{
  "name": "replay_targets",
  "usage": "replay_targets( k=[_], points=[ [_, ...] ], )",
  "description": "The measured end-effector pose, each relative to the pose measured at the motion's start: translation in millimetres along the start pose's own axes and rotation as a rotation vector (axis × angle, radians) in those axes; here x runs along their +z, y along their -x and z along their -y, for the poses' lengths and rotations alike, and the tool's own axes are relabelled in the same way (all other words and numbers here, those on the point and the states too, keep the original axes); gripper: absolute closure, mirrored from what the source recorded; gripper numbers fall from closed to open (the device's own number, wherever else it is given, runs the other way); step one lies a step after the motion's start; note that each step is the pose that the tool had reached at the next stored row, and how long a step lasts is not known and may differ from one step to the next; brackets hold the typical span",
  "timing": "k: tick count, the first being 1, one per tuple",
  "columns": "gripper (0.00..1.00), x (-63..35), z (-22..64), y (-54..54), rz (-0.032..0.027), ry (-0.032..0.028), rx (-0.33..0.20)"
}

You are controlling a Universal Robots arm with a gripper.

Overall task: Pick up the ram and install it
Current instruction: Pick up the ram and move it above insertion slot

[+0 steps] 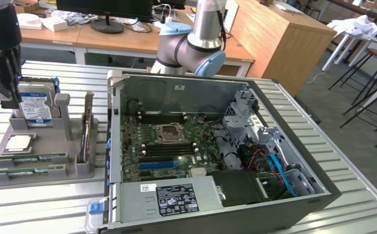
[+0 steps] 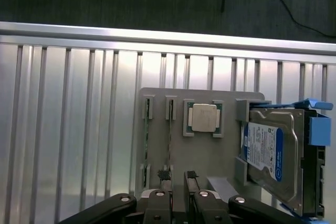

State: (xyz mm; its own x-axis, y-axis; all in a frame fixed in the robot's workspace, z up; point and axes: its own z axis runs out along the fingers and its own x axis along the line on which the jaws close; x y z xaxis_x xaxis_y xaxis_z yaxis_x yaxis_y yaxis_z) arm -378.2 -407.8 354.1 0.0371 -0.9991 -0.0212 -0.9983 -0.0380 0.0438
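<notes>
Hovering the gripper (image 2: 177,176) over the tray (image 2: 220,156), I see its fingers (image 2: 164,174) parted, gripping nothing. The ram (image 2: 169,139) sits in a tray slot between the CPU (image 2: 203,117) and a second stick (image 2: 147,140).

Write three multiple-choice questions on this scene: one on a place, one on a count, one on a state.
1. Where do the ram sticks lie? A in the grey holder; B in the computer case; C on the wooden desk.
2. How many ram sticks are there? A one; B two; C four.
3. What does the gripper hold? A nothing; B a ram stick; C the hard drive.
1 A: both sit in its slots. 2 B: two green strips lie side by side. 3 A: its fingers stand apart, nothing between.
</notes>
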Motion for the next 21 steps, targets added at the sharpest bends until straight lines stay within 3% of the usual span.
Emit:
replay_targets(
  k=[21],
  points=[
    [0.76,29.4,1.2,-0.6,0.0033,-0.0005,-0.001]
  ],
)
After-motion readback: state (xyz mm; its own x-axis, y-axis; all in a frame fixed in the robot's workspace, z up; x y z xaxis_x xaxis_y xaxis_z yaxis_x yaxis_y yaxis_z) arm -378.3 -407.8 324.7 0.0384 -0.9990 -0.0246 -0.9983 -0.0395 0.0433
